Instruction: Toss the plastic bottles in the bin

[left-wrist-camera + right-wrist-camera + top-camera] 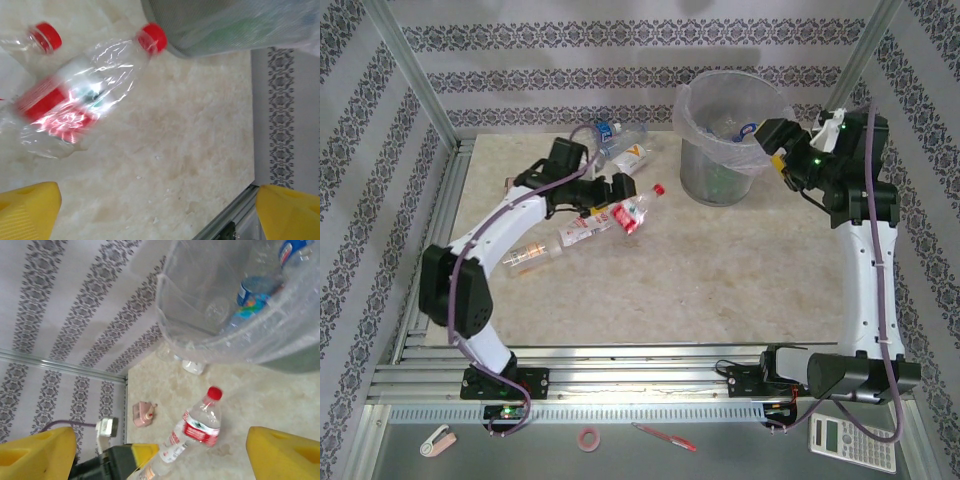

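Over at the table's far right, your right gripper (767, 140) hangs at the rim of the bin (715, 175), its claw spread wide and holding nothing. Blue-labelled bottles (255, 290) lie inside the bin. Your left gripper (623, 188), claw also spread and empty, hovers above a red-capped bottle (632, 210) lying on the table (720, 280). A second bottle (578, 232) lies just beside it.

Right end effector (761, 138) hovers at the bin (715, 176) rim.
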`<control>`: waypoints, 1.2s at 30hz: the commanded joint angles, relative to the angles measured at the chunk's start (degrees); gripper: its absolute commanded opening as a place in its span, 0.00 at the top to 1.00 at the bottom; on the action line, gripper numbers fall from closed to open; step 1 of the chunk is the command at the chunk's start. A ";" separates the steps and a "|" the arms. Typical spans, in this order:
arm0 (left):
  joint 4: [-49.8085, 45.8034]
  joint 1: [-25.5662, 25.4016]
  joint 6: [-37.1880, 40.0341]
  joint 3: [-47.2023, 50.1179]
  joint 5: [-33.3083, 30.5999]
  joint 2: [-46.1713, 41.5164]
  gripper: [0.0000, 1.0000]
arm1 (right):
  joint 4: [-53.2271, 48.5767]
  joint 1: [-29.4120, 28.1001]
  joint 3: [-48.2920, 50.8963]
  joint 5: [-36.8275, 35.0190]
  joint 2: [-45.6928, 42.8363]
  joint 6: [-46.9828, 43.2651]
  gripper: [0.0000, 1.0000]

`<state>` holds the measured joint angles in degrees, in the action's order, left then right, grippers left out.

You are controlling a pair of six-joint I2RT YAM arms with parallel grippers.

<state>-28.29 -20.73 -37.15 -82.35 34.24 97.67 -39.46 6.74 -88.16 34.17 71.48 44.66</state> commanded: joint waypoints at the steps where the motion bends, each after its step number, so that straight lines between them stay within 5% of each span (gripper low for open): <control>1: 2.66 -0.37 -1.78 1.05 -3.72 0.36 0.00 | -4.61 -2.51 2.95 0.22 -0.73 -3.42 0.12; 8: -15.99 -2.74 6.46 -7.69 -10.60 9.00 0.00 | -3.52 -8.51 15.77 -2.41 -3.56 -2.44 0.12; 12: -17.93 -5.25 7.37 -6.80 -11.12 10.05 0.00 | -2.96 -18.81 20.93 -2.70 1.17 -1.77 0.12; 19: -8.38 -5.57 -0.42 2.53 -7.52 5.55 0.01 | -1.58 -30.42 23.06 -8.36 16.55 -9.42 0.16; 36: 8.12 -7.90 -9.75 12.37 0.32 8.13 0.18 | -4.36 -31.81 20.48 -11.46 33.38 -27.10 0.15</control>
<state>-25.76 -27.62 -44.10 -69.34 32.77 103.92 -42.65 -24.53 -67.29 23.24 102.78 21.21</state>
